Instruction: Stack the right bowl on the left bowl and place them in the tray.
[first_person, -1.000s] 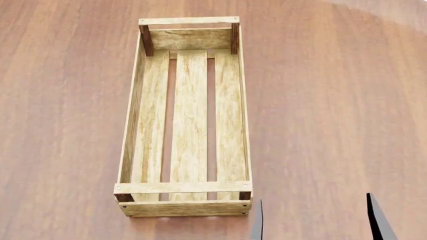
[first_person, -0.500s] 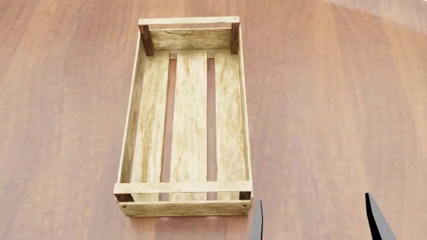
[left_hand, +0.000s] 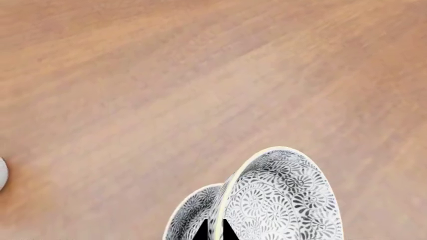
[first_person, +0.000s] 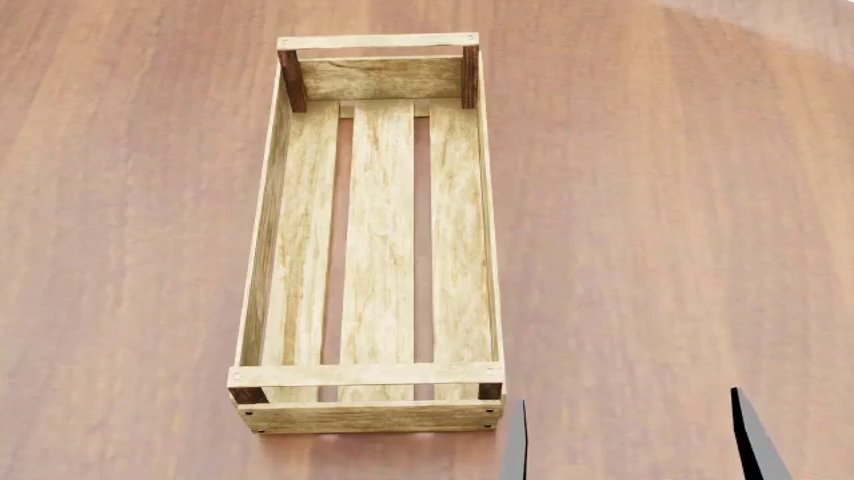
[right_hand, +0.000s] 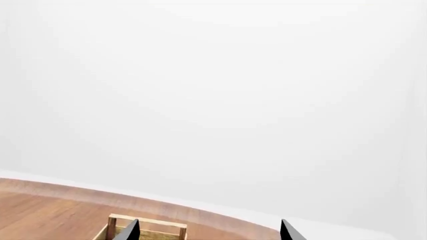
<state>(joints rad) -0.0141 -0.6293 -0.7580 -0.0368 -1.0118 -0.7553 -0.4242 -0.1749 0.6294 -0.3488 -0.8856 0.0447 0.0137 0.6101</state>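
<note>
Two grey-patterned bowls show only in the left wrist view, one tilted above the other, which sits on the wooden table. My left gripper (left_hand: 215, 233) is shut on the tilted one's pale rim, with one black fingertip on each side. The bowls and the left gripper are out of the head view. The tray (first_person: 274, 215), a long light-wood crate with three bottom slats, lies empty in the middle of the table. Its end also shows in the right wrist view (right_hand: 147, 221). My right gripper (first_person: 634, 440) is open and empty, just right of the tray's near corner.
The brown wooden table (first_person: 667, 200) spreads around the tray on all sides. A small grey rounded thing (left_hand: 2, 173) sits at the edge of the left wrist view. A white wall (right_hand: 213, 100) rises behind the table's far edge.
The right gripper's fingertips have barely shifted. The tray has not moved.
</note>
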